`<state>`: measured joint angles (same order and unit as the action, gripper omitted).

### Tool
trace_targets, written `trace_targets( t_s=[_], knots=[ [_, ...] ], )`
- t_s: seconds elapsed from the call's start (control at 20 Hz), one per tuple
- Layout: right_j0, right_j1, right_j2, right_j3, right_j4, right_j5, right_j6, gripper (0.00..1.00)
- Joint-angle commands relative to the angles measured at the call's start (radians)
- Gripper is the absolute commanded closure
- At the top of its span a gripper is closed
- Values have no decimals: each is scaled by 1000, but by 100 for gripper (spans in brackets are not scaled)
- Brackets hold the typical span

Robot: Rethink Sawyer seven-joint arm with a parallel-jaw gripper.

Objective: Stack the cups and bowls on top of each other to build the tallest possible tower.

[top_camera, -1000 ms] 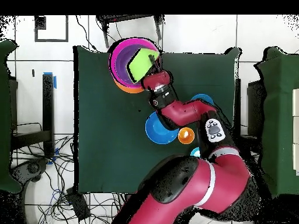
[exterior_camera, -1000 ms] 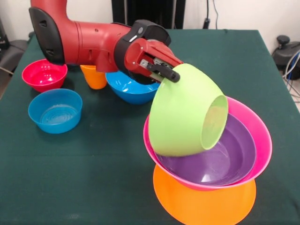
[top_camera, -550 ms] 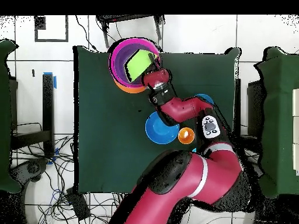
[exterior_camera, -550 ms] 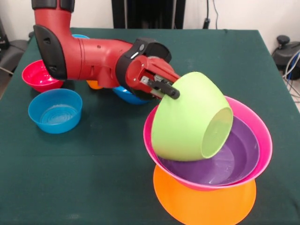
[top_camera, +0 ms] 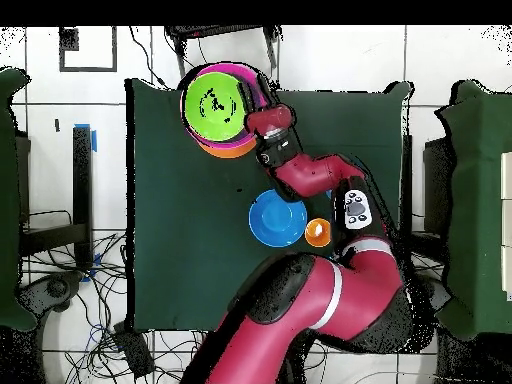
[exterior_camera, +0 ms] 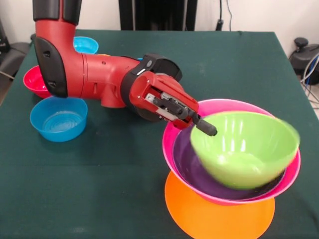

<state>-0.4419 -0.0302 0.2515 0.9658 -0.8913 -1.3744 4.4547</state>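
Pincer: it reaches in low from the red arm, its dark tip at the near-left rim of the green bowl; whether it grips that rim or stands free of it cannot be told from either view.
Green bowl: mouth up, a little tilted and slightly blurred, sitting inside the purple bowl and rising above the pink rim. From overhead it covers most of the stack.
Purple bowl: nested in the pink bowl, only its left inner wall shows beside the green one.
Pink bowl: holds the purple bowl; its rim rings both inner bowls.
Large orange bowl: lowest piece of the tower, flat and round on the counter, showing below the pink bowl.
Tower: these four together stand at the near right of the green counter in the front view.
Small light blue bowl: upright on the counter at left, well apart from the tower.
Second small light blue bowl: farther back, just beside the arm's upright link.
Red bowl: at the left edge, partly hidden by the arm.
Large blue bowl: seen from overhead, mid-counter, beside the arm.
Orange cup: just beside the large blue bowl in the overhead view.
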Motion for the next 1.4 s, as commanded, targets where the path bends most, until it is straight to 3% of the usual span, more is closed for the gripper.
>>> trace_targets(
  t_s=[0.05,0.3,0.9,1.1,1.4],
  knots=[
    [40,65,18,-89,4,130,-95,0],
    [51,21,5,-64,17,140,-73,0],
    [59,-111,-45,184,58,44,-117,0],
    [46,-131,-61,201,30,42,-72,0],
    [24,-131,-105,185,-66,48,31,0]
  ],
)
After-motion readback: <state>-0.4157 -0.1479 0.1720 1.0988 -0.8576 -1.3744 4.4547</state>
